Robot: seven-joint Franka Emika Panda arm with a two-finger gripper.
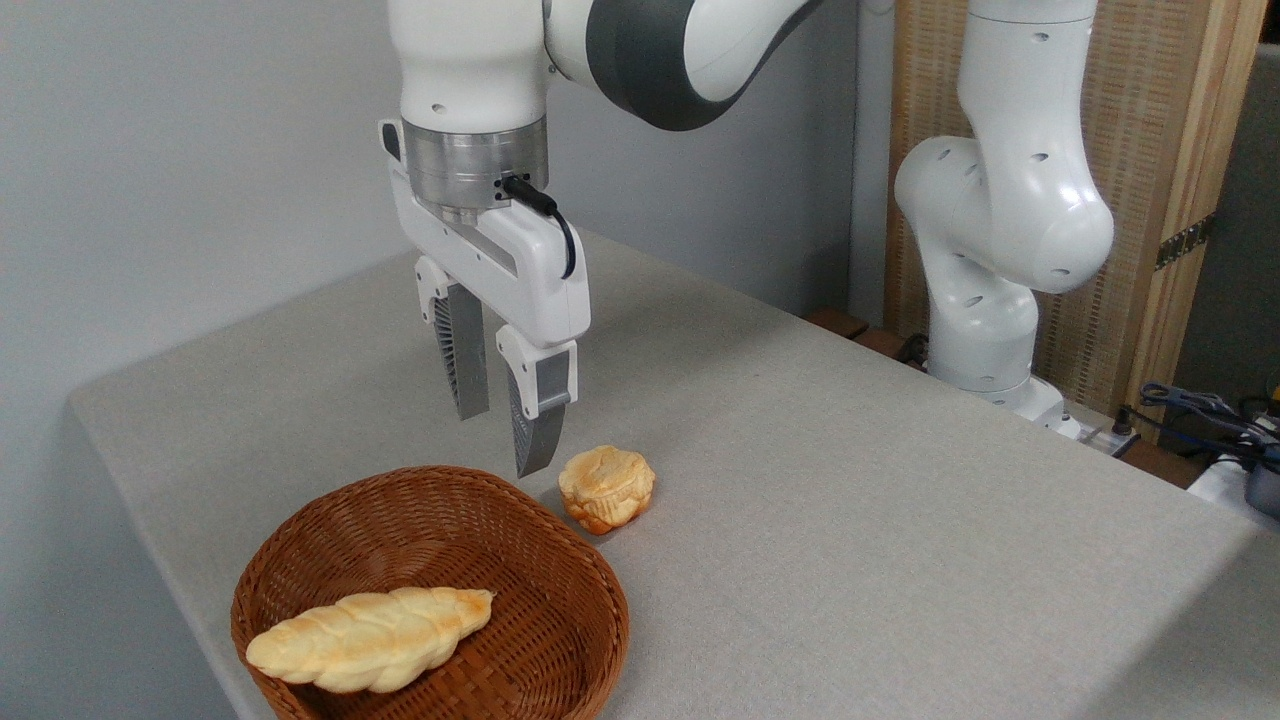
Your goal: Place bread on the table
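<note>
Brown wicker forms the round basket (430,590) that is set at the near left corner of the table (850,520), a broad flat surface covered in light grey-beige fabric-like material. Inside the basket, along its near left side, the bread (370,638) is laid: a long braided, tapered loaf, pale golden with toasted orange-brown patches, its pointed end turned toward the basket's middle. The loaf is carried by the basket's floor and near wall, and the table cloth is not touched by it.

Just beyond the basket's far right rim, a small round flower-shaped bun (606,487) of the same golden colour is seen resting directly on the cloth, close to the rim yet apart from it.

Above the basket's far rim, the white two-finger gripper (500,440) is held in the air, pointing down, its grey ribbed fingers (464,365) spread apart with a clear gap between them and nothing gripped. The right fingertip is seen just left of the bun.

Farther back, at the far right edge of the table, the white arm's base column (985,330) is mounted before a slatted wooden panel (1150,150).
</note>
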